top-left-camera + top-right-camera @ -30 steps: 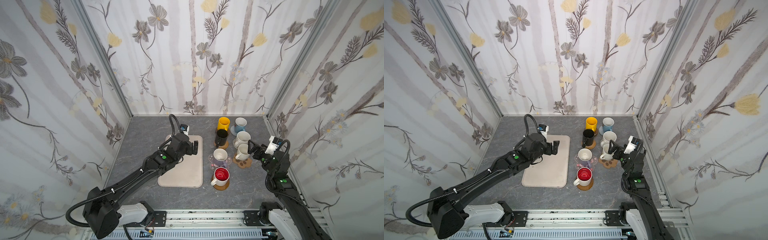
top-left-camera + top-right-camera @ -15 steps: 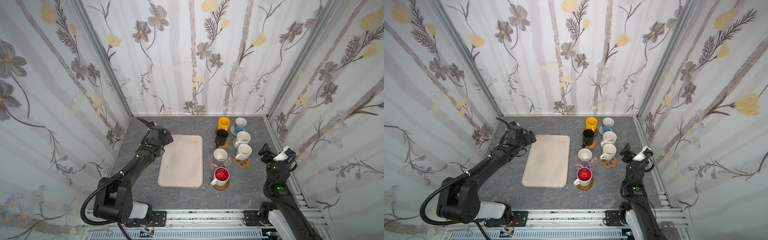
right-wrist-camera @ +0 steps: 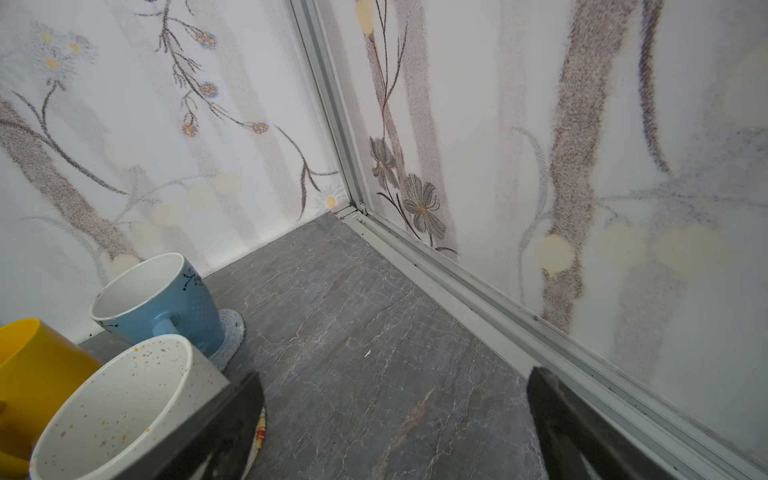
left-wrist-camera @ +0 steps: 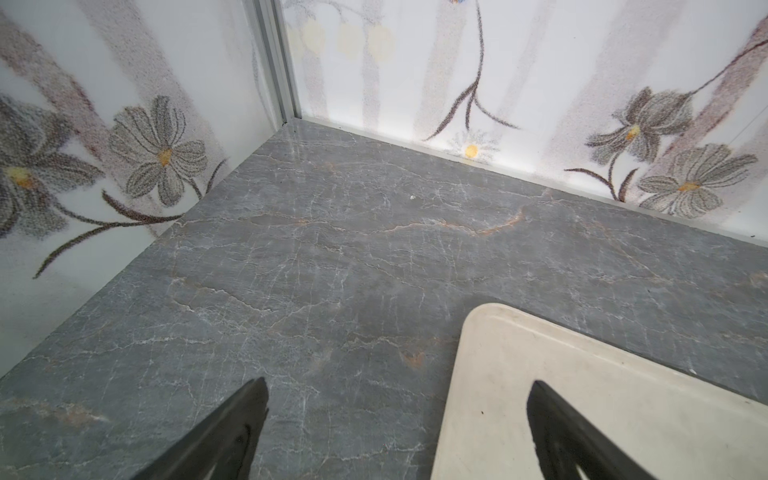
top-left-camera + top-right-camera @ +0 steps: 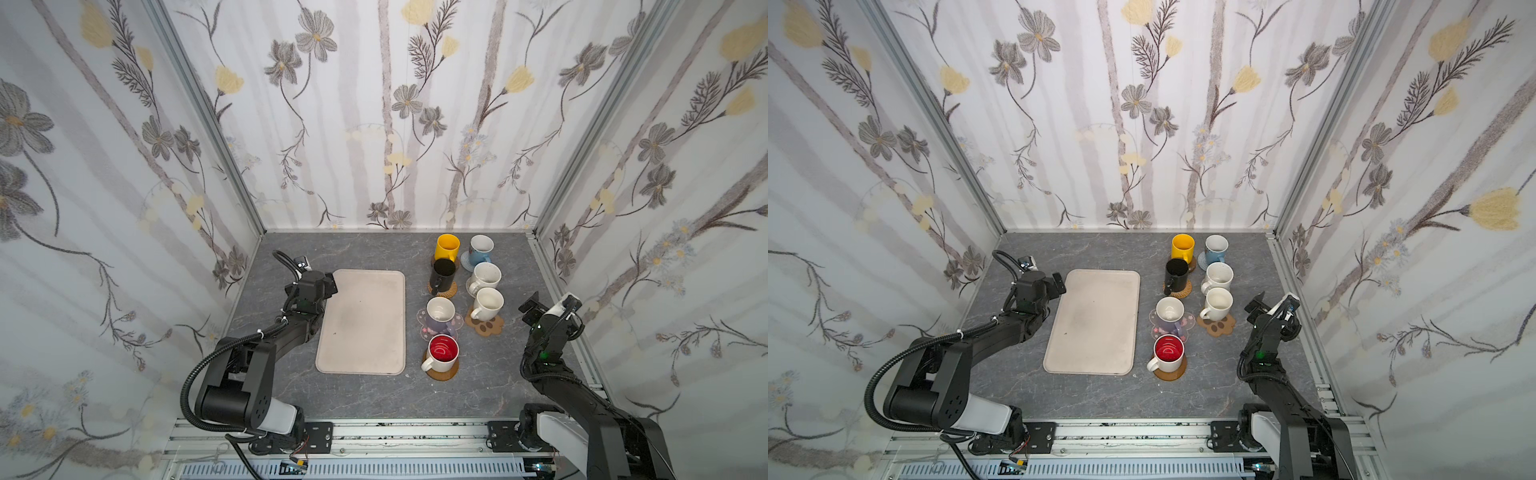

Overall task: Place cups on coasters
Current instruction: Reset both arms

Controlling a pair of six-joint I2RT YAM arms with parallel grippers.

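Note:
Several cups stand in two rows at the right in both top views, each on a coaster. They are a yellow mug [image 5: 447, 247], a blue-patterned mug [image 5: 481, 248], a black mug [image 5: 443, 274], a speckled white mug [image 5: 485, 277] and a white mug [image 5: 488, 303] on the paw coaster [image 5: 486, 326]. A lavender mug [image 5: 440, 313] sits on the clear flower coaster [image 5: 457, 323], and a red-inside mug [image 5: 442, 353] on a brown disc [image 5: 441, 374]. My left gripper [image 5: 329, 284] [image 4: 399, 382] is open and empty at the tray's far left corner. My right gripper [image 5: 530, 307] [image 3: 395, 374] is open and empty, to the right of the cups.
A large beige tray [image 5: 361, 320] [image 4: 519, 374] lies flat mid-table with nothing on it. Flowered walls close in the back and both sides. A metal rail [image 3: 457, 291] runs along the right wall, close to my right gripper.
My left arm has drawn back off the tray to its far left corner. My right gripper has pulled away from the white mug on the paw coaster toward the right wall.

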